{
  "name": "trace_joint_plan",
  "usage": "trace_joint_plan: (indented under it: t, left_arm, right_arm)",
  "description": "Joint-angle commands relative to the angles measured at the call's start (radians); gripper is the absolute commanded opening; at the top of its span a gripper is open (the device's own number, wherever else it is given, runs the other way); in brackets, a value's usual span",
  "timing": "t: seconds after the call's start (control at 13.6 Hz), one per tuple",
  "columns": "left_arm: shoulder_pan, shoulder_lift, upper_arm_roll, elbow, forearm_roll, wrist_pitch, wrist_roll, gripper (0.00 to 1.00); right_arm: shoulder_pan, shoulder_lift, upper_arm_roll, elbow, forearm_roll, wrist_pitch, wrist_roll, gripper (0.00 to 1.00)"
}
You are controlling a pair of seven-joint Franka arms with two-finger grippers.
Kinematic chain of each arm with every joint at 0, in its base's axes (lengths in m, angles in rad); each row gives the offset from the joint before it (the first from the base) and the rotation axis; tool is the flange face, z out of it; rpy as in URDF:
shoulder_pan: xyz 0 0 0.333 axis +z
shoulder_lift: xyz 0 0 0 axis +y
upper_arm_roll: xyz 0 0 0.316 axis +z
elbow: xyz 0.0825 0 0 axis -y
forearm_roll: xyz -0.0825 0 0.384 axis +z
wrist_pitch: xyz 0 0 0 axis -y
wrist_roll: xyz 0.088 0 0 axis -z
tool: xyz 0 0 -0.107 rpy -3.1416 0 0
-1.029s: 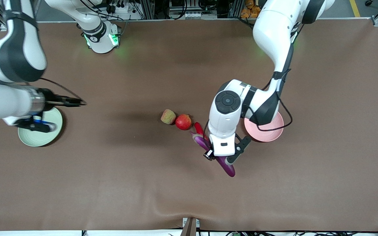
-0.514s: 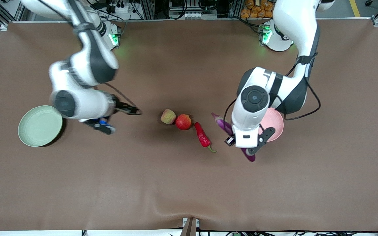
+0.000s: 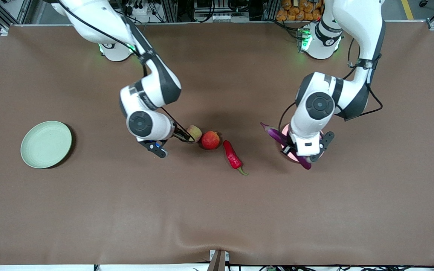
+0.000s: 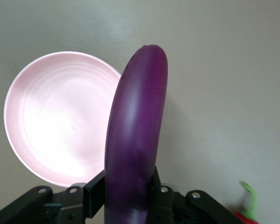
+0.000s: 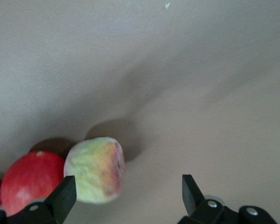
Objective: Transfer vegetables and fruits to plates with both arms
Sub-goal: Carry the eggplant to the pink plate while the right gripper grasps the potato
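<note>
My left gripper point(image 3: 300, 154) is shut on the long purple eggplant point(image 3: 275, 134) and holds it over the pale pink plate point(image 3: 285, 130). In the left wrist view the eggplant point(image 4: 135, 130) sits between the fingers of the left gripper point(image 4: 126, 191), with the pink plate point(image 4: 51, 121) below. My right gripper point(image 3: 185, 136) is open beside the yellowish-pink peach point(image 3: 194, 133). In the right wrist view the peach point(image 5: 95, 170) lies just inside one finger of the right gripper point(image 5: 127, 191), ungripped. The red pomegranate point(image 3: 210, 140) touches the peach. The red chili point(image 3: 233, 156) lies nearer the front camera.
The pale green plate point(image 3: 46, 144) stands bare toward the right arm's end of the table. The pomegranate point(image 5: 28, 179) shows beside the peach in the right wrist view. The chili's green stem point(image 4: 247, 193) shows at the edge of the left wrist view.
The left arm carried the eggplant over the pink plate. The right arm swung from over the green plate to the peach.
</note>
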Motion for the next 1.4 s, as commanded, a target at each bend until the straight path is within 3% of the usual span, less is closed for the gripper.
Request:
trace_joint_plan:
  t: [0.0, 0.22, 0.37, 0.66, 0.81, 0.96, 1.03, 1.1, 1.18, 1.25, 1.32]
  left_arm:
    - [0.069, -0.063, -0.001, -0.114, 0.029, 0.040, -0.026, 0.00]
    - [0.131, -0.059, -0.005, -0.170, 0.062, 0.087, -0.017, 0.00]
    - [0.127, -0.065, -0.005, -0.227, 0.082, 0.127, -0.017, 0.00]
    - [0.107, -0.082, -0.012, -0.286, 0.146, 0.128, 0.007, 0.00]
    - [0.116, -0.087, -0.020, -0.292, 0.227, 0.128, 0.078, 0.00]
    - [0.119, -0.115, -0.020, -0.290, 0.229, 0.132, 0.202, 0.00]
    - [0.121, -0.123, -0.020, -0.283, 0.229, 0.147, 0.281, 0.00]
    - [0.117, -0.122, -0.021, -0.281, 0.229, 0.175, 0.343, 0.00]
    - [0.108, -0.116, -0.024, -0.289, 0.229, 0.202, 0.381, 0.00]
    - [0.110, -0.114, -0.037, -0.292, 0.234, 0.210, 0.426, 0.00]
    - [0.117, -0.117, -0.041, -0.295, 0.241, 0.210, 0.517, 0.00]
  right_arm:
    - [0.037, 0.028, -0.010, -0.012, 0.017, 0.080, 0.106, 1.00]
    - [0.048, 0.029, -0.010, -0.006, 0.032, 0.097, 0.135, 1.00]
    - [0.049, 0.038, -0.010, -0.006, 0.084, 0.118, 0.135, 1.00]
    - [0.059, 0.055, -0.011, -0.007, 0.084, 0.127, 0.135, 1.00]
    - [0.068, 0.066, -0.010, -0.006, 0.087, 0.146, 0.137, 1.00]
    - [0.075, 0.074, -0.011, -0.007, 0.087, 0.164, 0.143, 1.00]
    - [0.078, 0.077, -0.011, -0.010, 0.086, 0.164, 0.145, 0.92]
    - [0.083, 0.077, -0.013, -0.010, 0.084, 0.166, 0.143, 0.67]
    - [0.079, 0.075, -0.013, -0.010, 0.084, 0.164, 0.143, 0.33]
    - [0.074, 0.075, -0.013, -0.010, 0.084, 0.155, 0.143, 0.06]
    - [0.066, 0.074, -0.011, -0.010, 0.084, 0.146, 0.142, 0.00]
